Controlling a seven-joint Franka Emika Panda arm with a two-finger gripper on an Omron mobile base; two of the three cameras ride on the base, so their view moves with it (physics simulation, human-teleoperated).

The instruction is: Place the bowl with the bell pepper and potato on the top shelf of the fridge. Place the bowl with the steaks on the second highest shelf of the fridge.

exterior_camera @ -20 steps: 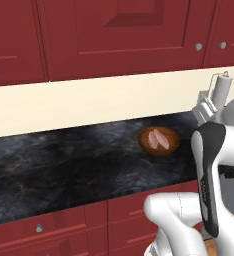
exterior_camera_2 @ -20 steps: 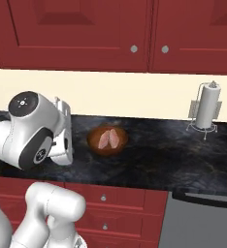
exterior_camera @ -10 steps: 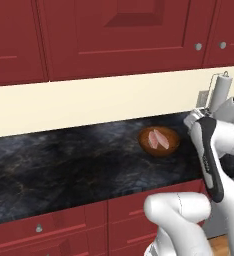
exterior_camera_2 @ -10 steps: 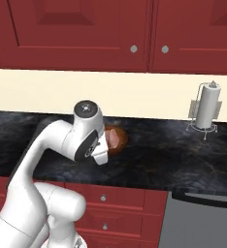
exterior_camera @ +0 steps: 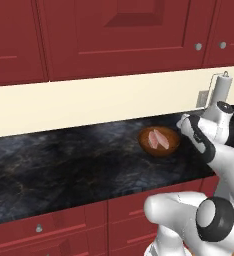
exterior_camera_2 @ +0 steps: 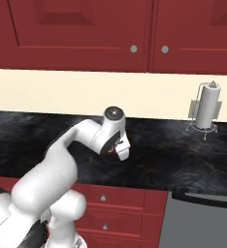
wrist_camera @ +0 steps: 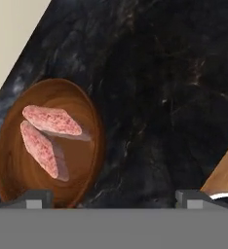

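Hand view: the claw (wrist_camera: 113, 198) has its two finger tips (wrist_camera: 35, 198) spread wide apart, nothing between them. One tip sits at the lower left of the view, over the near rim of the bowl with the steaks (wrist_camera: 9, 146); the other tip is at the lower right, over bare counter (wrist_camera: 174, 87). Whether the left tip touches the rim cannot be told.

The bowl lies ahead of the claw and off to its left tip's side, not centred between the tips. It rests on the dark marbled counter. The steaks (wrist_camera: 45, 136) lie inside it, two pink slabs side by side, touching or nearly so, towards the bowl's far half as seen from the claw.

Beyond the bowl, at the view's upper left, the cream backsplash (wrist_camera: 11, 34) meets the counter.

Left base view: the bowl (exterior_camera: 159, 141) sits just beside the arm's wrist, on its left, near the counter's back edge. A paper towel holder (exterior_camera: 220, 90) stands behind the arm against the wall. Red upper cabinets (exterior_camera: 114, 35) hang above.

Right base view: the holder (exterior_camera_2: 205, 107) stands well apart from the arm, to its right.
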